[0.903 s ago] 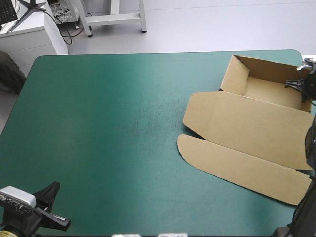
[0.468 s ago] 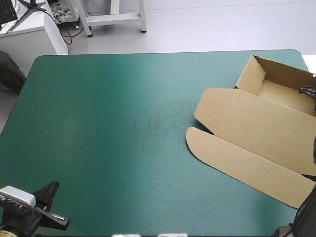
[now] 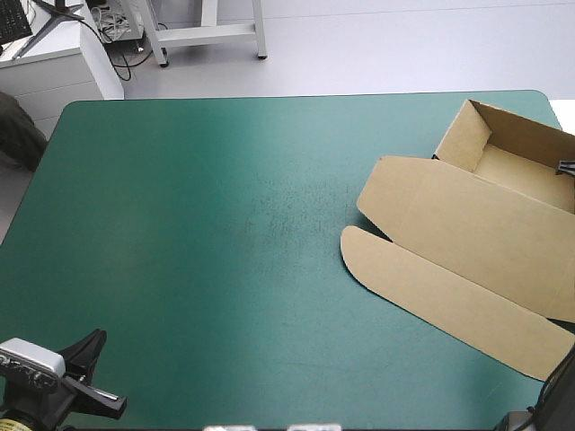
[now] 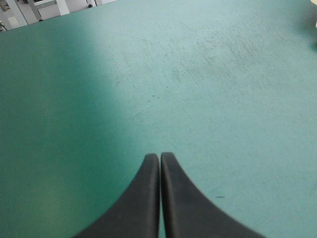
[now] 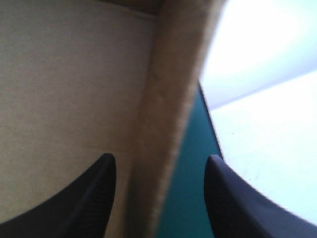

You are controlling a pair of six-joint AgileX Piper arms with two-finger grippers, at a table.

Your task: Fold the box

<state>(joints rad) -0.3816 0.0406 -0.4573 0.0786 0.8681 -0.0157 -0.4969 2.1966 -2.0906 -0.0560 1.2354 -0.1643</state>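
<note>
Box (image 3: 467,229) farther right than before, tray walls up, lid flat

The left end effector (image 4: 159,157) hangs over the teal-green tabletop (image 4: 223,124), its two black fingers (image 4: 141,201) pressed together in one pointed arch. Ahead of it the tabletop shows faint scuffs (image 4: 198,59), and a darker shade lies along one side.
</note>
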